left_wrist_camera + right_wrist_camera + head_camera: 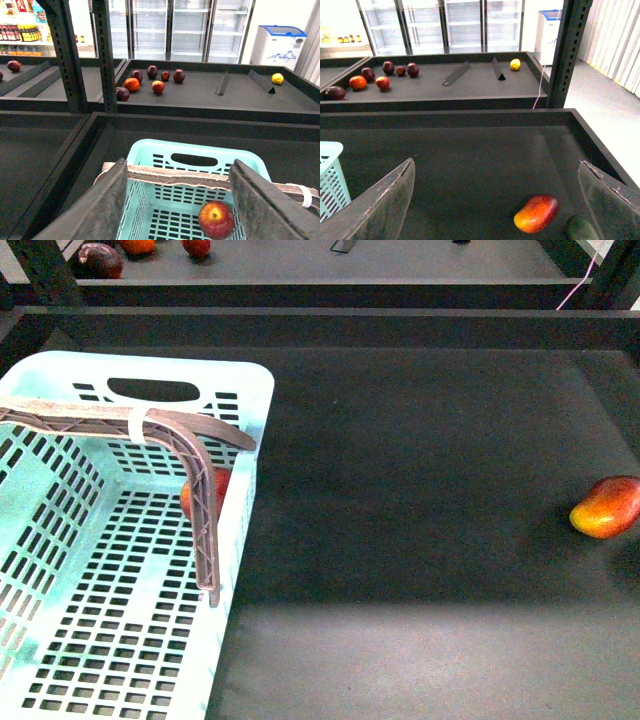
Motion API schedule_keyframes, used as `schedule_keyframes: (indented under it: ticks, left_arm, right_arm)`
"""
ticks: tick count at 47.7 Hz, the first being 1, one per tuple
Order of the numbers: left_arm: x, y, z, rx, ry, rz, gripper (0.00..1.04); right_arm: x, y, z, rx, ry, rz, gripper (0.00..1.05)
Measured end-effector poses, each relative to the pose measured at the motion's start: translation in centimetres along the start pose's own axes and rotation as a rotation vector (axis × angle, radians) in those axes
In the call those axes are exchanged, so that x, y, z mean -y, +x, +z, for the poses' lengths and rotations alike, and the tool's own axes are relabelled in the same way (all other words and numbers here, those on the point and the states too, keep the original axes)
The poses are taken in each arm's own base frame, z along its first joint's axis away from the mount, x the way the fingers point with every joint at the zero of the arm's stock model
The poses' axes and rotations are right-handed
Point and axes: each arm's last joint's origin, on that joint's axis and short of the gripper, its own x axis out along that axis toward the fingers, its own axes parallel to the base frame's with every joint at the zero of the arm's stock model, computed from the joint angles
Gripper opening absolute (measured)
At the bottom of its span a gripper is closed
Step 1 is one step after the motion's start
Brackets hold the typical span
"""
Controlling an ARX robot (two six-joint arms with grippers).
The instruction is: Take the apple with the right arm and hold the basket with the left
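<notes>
Glossy red apple (216, 219) is seen inside the mint slotted plastic basket (150, 150), beneath the spread left tool (181, 202); right tool (502, 200) is spread too.

Dark tray (420, 470) carries basket (250, 400); mango (607, 507) well apart.

Shop floor, grocery/produce section.
Glass-door fridges (190, 30) behind the dark produce bins (200, 90) holding loose fruit (150, 82); stocked bottle shelves (20, 32) beside the fridges; chest freezer (277, 45) at their other end.
</notes>
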Motion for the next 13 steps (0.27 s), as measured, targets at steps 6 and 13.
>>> schedule_keyframes:
  ticks: [6,13]
  left_arm:
    - [0.00,0.00,0.00,0.000,0.000,0.000,0.98]
    - [0.00,0.00,0.00,0.000,0.002,0.000,0.98]
  right_arm:
    - [0.00,0.00,0.00,0.000,0.000,0.000,0.96]
    - [0.00,0.00,0.00,0.000,0.000,0.000,0.96]
